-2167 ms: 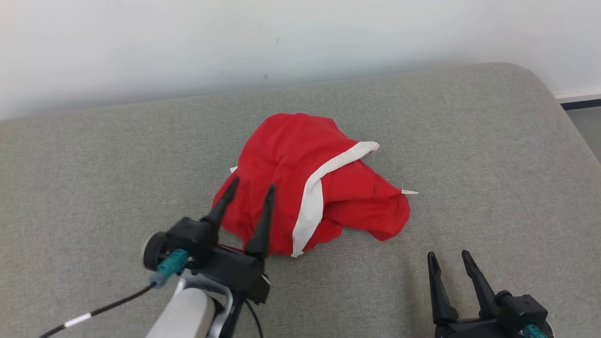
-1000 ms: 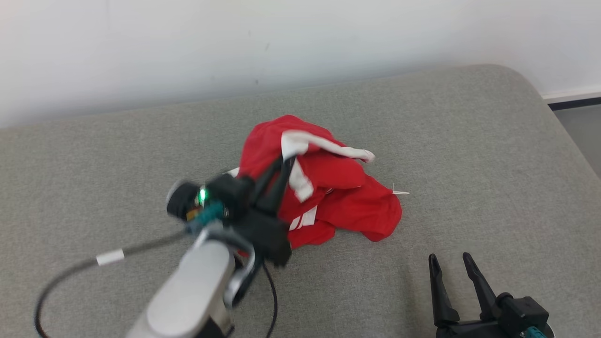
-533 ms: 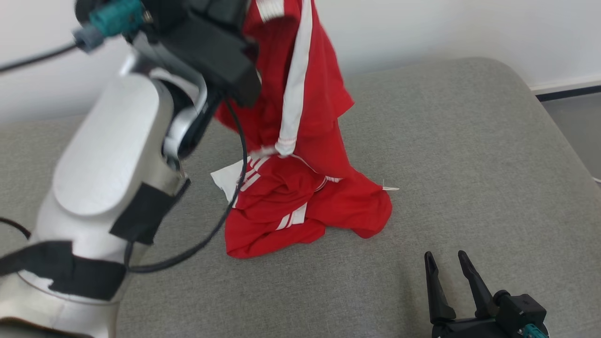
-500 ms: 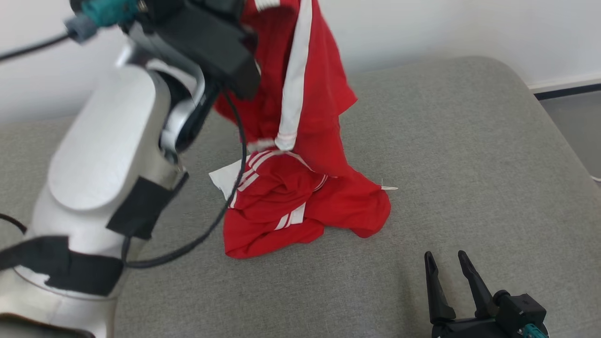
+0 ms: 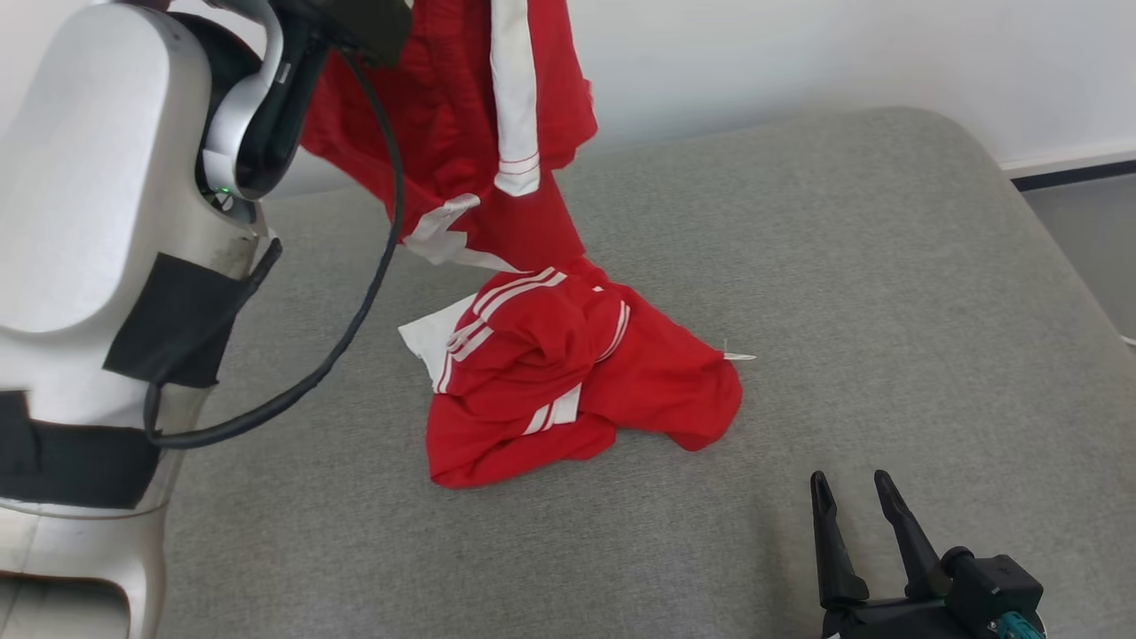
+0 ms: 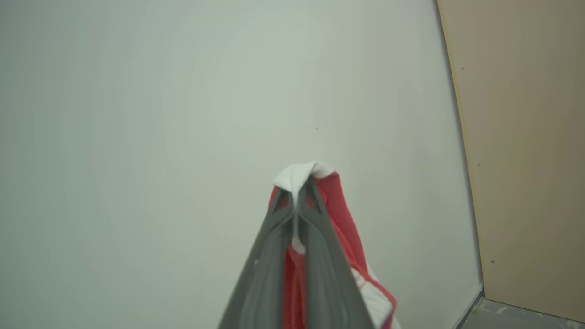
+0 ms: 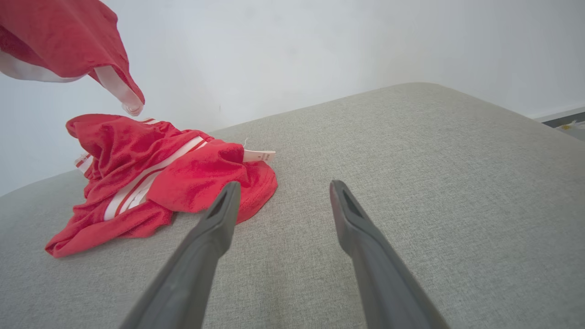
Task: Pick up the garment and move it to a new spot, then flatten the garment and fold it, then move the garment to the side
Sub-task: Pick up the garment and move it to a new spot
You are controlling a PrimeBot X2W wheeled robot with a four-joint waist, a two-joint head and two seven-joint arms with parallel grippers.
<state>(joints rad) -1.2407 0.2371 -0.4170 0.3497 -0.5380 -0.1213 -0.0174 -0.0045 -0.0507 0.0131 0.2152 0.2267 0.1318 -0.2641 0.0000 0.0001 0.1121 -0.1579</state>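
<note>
Higher now than a moment ago, the left hand (image 6: 297, 201) pinches a white-trimmed edge of a red garment (image 5: 568, 373), while another lies bunched on the middle of the grey cushion (image 5: 887, 266). That thin pinch may slip under the weight. The right hand (image 5: 849, 484), spread wide and empty at the cushion's front, couldn't catch it.

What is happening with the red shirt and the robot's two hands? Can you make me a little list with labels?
Garment: red garment with white stripes
Where it is: lifted up, with another red garment heaped on the grey cushion
Left gripper: raised high, jaws shut on a white edge of the garment
Right gripper: low over the cushion, jaws open, nothing between them
Behind: white wall
Task step: picking up, not yet flattened or folded
</note>
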